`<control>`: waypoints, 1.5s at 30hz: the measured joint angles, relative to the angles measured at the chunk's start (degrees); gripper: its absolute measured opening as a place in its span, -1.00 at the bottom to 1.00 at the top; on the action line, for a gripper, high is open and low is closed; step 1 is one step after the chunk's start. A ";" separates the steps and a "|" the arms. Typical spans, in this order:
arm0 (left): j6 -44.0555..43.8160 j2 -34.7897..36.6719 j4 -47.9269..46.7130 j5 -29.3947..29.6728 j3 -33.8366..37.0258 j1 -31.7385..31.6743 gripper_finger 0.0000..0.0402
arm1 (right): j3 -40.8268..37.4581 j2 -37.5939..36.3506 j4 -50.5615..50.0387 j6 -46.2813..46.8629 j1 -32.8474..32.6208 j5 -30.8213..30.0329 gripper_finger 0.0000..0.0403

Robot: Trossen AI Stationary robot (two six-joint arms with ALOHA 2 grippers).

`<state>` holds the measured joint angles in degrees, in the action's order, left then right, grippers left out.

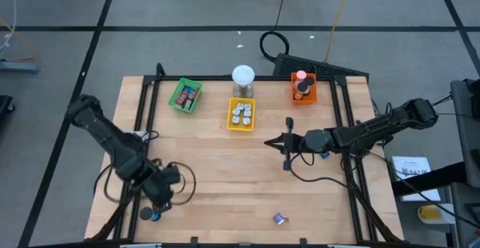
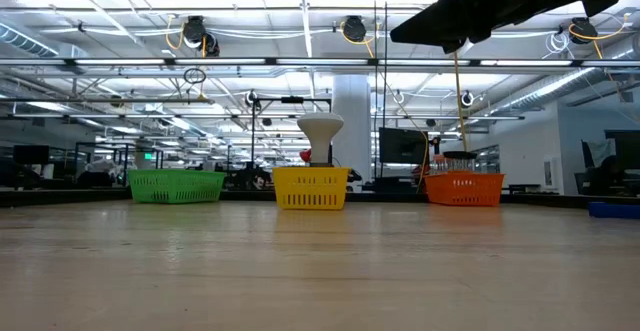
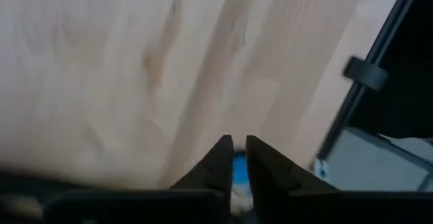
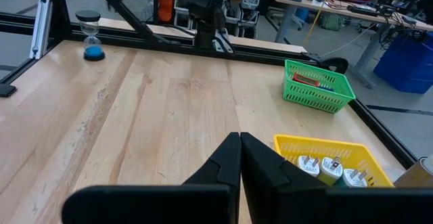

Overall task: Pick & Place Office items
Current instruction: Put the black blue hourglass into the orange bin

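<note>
My left gripper [image 1: 157,203] hovers over the table's near left corner, its fingers [image 3: 260,166] nearly closed and empty above a small blue item [image 3: 239,168]. My right gripper [image 1: 268,141] is shut and empty, held above the table right of centre and pointing toward the left edge; the right wrist view shows its fingertips [image 4: 240,146] together. Red and blue pieces lie in the green tray [image 1: 186,95], silvery-white round bits in the yellow tray [image 1: 241,115], and pink and dark bits in the orange tray [image 1: 303,88]. One small bluish piece [image 1: 279,219] lies on the table near the near edge. My left gripper is above the blue item [image 3: 239,171], which shows between its two fingers. Only a strip of it shows in the gap. The table shows well beyond the fingers, and the item stands on the table.
A white-domed cylinder [image 1: 243,79] stands behind the yellow tray. A small hourglass with blue sand [image 4: 89,42] stands near the table's near left corner. Black rails [image 1: 352,128] edge the table. Bare wood [image 1: 217,173] lies between the arms.
</note>
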<state>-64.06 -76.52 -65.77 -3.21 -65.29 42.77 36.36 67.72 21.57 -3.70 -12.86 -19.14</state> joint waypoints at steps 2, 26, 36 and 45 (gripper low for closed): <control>-6.48 -2.81 -3.32 -1.51 -2.91 2.26 -0.69 | 0.00 0.00 -0.01 0.00 0.02 0.00 -1.00; -44.20 -12.61 -4.26 -1.87 -5.64 20.98 0.67 | 0.00 0.00 -0.02 0.02 0.00 0.02 -1.00; -38.78 -16.43 -4.12 -5.06 -5.64 18.61 0.61 | 0.00 0.00 -0.01 0.04 0.02 0.02 -1.00; -40.04 -16.71 -4.38 -5.33 -5.64 19.31 0.57 | 0.00 0.01 -0.03 0.04 0.00 0.02 -1.00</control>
<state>-104.10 -93.23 -70.15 -8.54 -70.94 62.08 36.36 67.74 21.54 -3.66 -12.86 -19.11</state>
